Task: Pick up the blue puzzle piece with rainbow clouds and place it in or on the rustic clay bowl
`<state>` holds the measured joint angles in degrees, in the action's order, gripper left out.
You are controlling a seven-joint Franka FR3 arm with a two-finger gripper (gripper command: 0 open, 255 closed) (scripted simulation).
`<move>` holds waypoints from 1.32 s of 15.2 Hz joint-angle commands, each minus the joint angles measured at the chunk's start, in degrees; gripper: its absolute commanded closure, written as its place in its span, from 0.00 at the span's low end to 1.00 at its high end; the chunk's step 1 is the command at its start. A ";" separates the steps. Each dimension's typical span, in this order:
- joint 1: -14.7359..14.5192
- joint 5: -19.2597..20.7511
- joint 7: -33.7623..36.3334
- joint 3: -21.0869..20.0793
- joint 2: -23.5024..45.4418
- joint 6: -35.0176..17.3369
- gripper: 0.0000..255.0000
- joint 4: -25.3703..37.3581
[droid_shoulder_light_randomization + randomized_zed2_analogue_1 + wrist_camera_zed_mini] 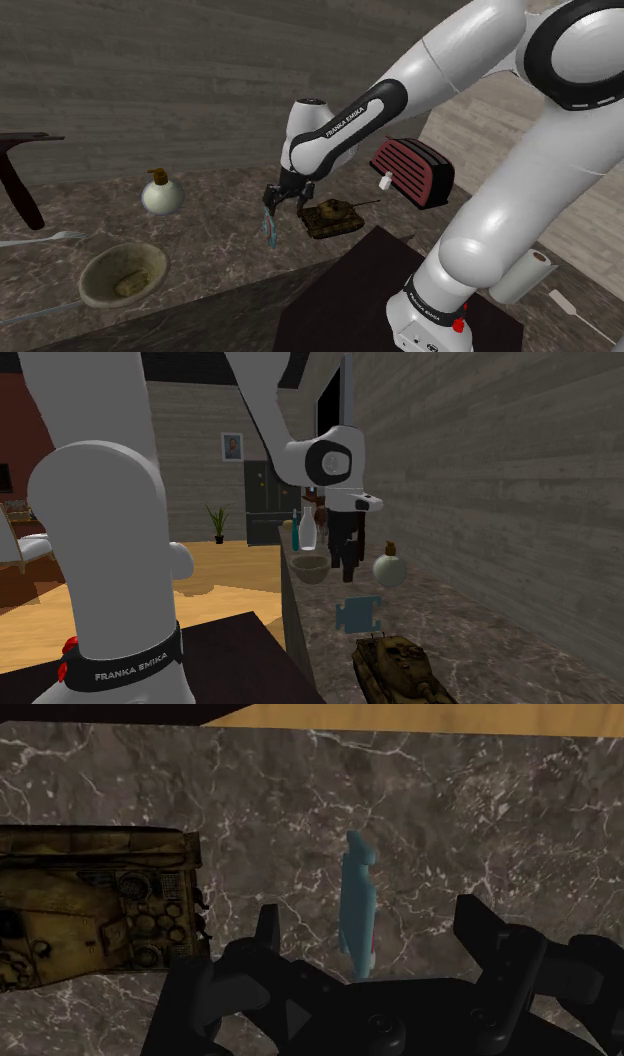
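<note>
Black gripper (369, 911), fingers spread wide, grasping nothing. The blue puzzle piece (357, 884) stands edge-on between them, untouched, over a marble counter (500, 804). In the shoulder view, a toy tank (332, 216) sits near the centre and the clay bowl (122, 272) at 8 o'clock. Risk: an off-centre squeeze may topple the thin piece flat.

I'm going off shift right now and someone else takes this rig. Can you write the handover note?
Pincer: open above the dark marble counter, straddling the flat blue puzzle piece without touching it.
Puzzle piece: upright on edge under the pincer, beside the camouflage toy tank. It rests on the counter.
Rough tan clay bowl: towards the shoulder view's lower left, apart from the piece.
Done: nothing secured.
Left: grip the piece, carry it to the bowl, release.
</note>
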<state>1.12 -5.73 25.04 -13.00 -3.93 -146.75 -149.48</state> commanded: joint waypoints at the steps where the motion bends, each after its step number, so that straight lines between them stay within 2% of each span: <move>1: 0.27 3.06 3.49 -0.42 5.90 -3.97 0.00 2.33; 4: -0.40 8.54 8.98 0.69 13.75 -8.65 0.00 5.80; 12: -2.01 11.99 11.59 2.86 20.75 -14.41 0.00 6.95; 20: -2.04 11.96 11.57 2.88 20.74 -14.40 0.00 6.95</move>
<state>-0.92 6.23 36.61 -10.11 16.81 -161.15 -142.53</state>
